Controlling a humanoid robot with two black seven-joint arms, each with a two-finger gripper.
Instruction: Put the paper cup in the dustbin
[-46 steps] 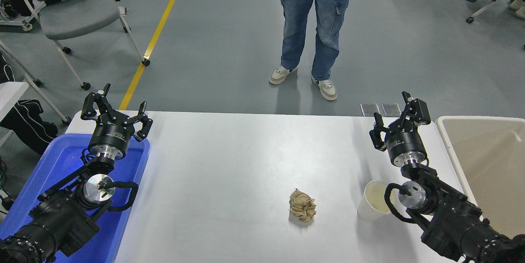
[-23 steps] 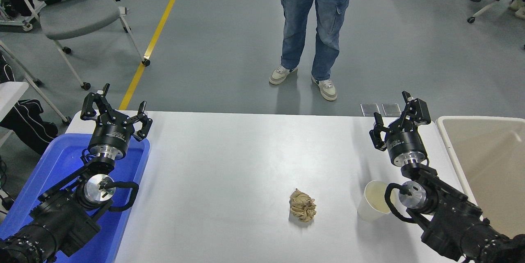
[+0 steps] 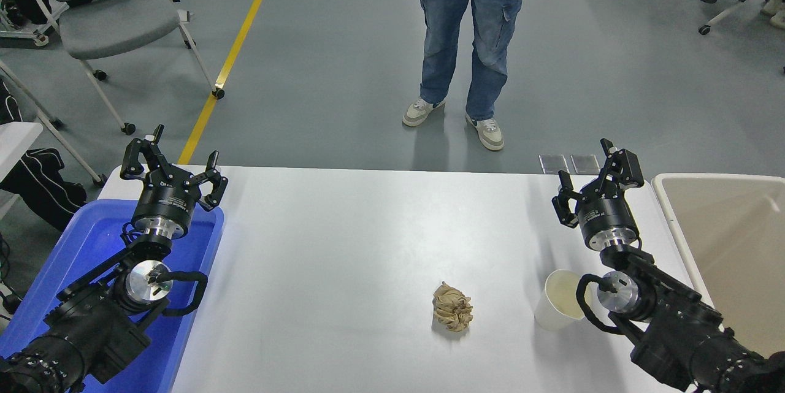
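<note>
Standing upright near your table's right edge, the paper cup (image 3: pixel 559 308) waits untouched — your right gripper (image 3: pixel 598 181) hangs spread beyond it, beside the dustbin (image 3: pixel 723 246).

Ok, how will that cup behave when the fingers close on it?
The cup looks like thin paper and empty, so probably light and easily crushed. It stands upright on its narrow base, so a sideways nudge may tip it, and being tapered it would then roll in a curve.
</note>
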